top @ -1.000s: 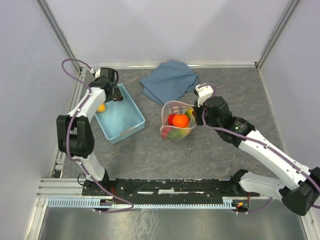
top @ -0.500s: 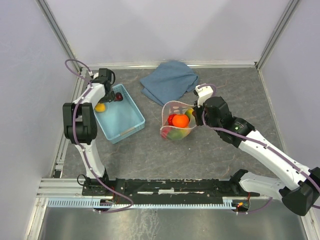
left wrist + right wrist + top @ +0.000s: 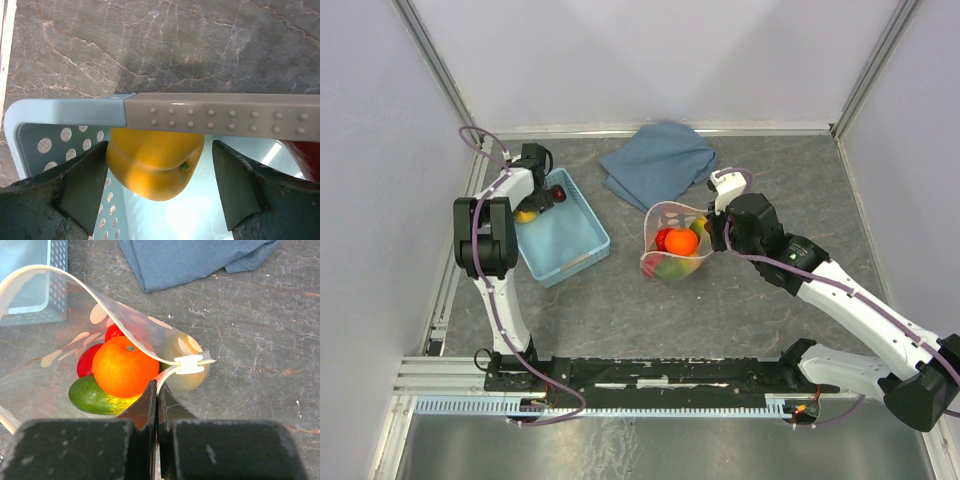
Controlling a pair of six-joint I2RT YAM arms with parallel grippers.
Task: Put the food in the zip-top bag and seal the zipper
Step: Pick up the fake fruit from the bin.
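The left end effector (image 3: 157, 156) gapes wide over the yellow fruit (image 3: 150, 167) in the basket (image 3: 65, 111). The right end effector (image 3: 157, 396) pinches the zip-top bag (image 3: 125, 320) rim.

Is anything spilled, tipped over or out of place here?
Nothing stands out. The zip-top bag stands open with fruits inside, its rim pinched by the right gripper; the basket sits flat and no fruit lies on the table.

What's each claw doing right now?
Left claw: open, either side of the yellow toy pepper in the blue basket.
Right claw: shut on the rim of the zip-top bag.
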